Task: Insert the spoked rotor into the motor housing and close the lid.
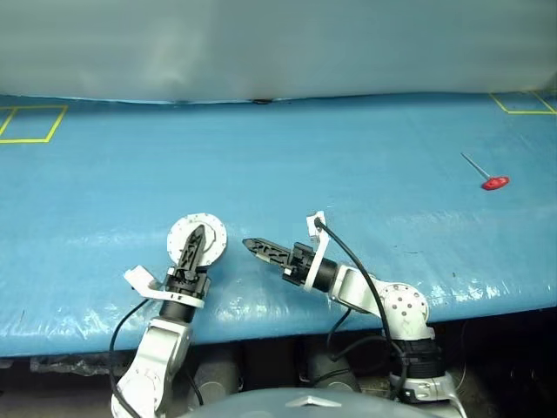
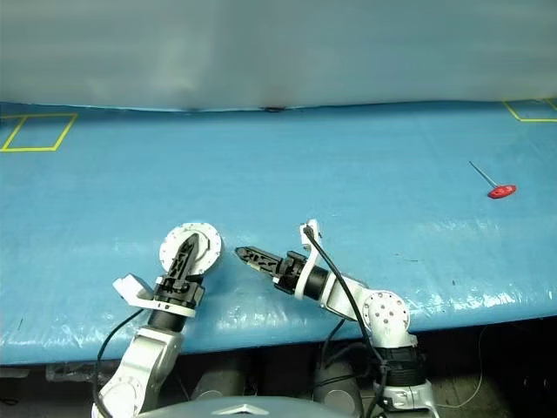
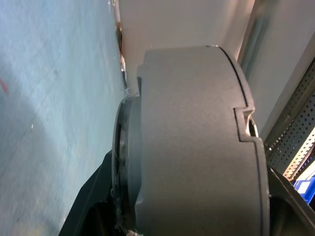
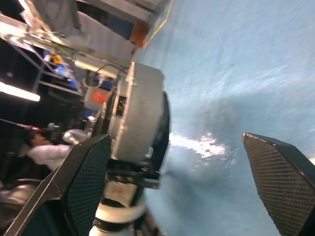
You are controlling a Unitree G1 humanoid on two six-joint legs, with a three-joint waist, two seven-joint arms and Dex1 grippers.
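The motor housing (image 1: 205, 233) is a round grey unit near the table's front edge, left of centre, its pale round face turned up toward me. My left gripper (image 1: 195, 242) is shut on it, one black finger across that face. The left wrist view shows its grey side wall (image 3: 192, 142) close up between the fingers. I cannot tell the lid apart from the housing body. The spoked rotor is hidden. My right gripper (image 1: 258, 248) is open just right of the housing, pointing at it, apart from it. In the right wrist view its pads (image 4: 88, 182) stand wide with the housing (image 4: 140, 110) beyond.
A red-handled tool (image 1: 493, 182) lies far right on the blue table cover (image 1: 348, 165). Yellow tape squares mark the back left (image 1: 31, 124) and back right (image 1: 522, 102) corners. The table's front edge (image 1: 287, 326) runs just under both wrists. A person (image 4: 42, 147) is off to the side of the table.
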